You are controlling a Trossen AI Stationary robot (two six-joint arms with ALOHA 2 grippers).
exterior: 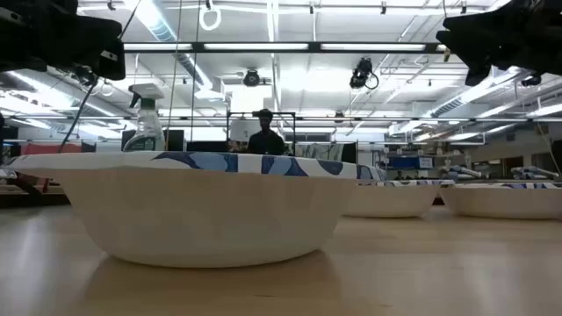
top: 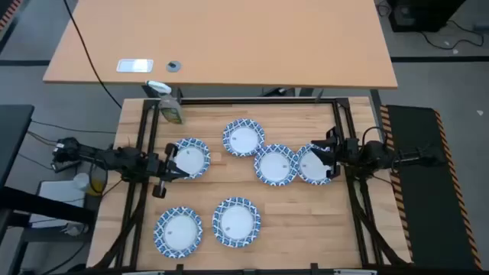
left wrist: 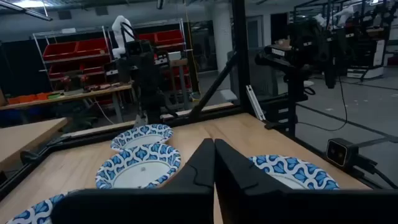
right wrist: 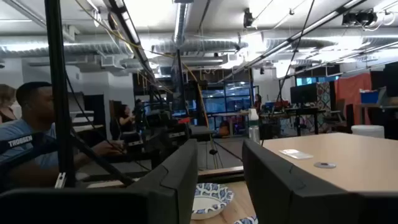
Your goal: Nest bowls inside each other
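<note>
Six blue-rimmed white bowls lie separately on the wooden table: one at the left (top: 191, 158), one toward the far side (top: 244, 138), two at the centre right (top: 275, 165) (top: 312, 164), and two near the front (top: 179, 231) (top: 236, 222). My left gripper (top: 174, 161) hovers level over the left bowl's left rim, its fingers (left wrist: 205, 163) shut together with nothing between them. My right gripper (top: 327, 158) hovers above the rightmost bowl's right rim. Its fingers stand open with an empty gap (right wrist: 219, 168). In the low view both arms show high above the table.
A green-and-white spray bottle (top: 170, 107) stands at the table's far left corner. Black frame rails (top: 340, 130) run along the table's edges. A second, tan table (top: 229, 46) lies beyond the far edge. A person (right wrist: 31, 130) sits off to the side.
</note>
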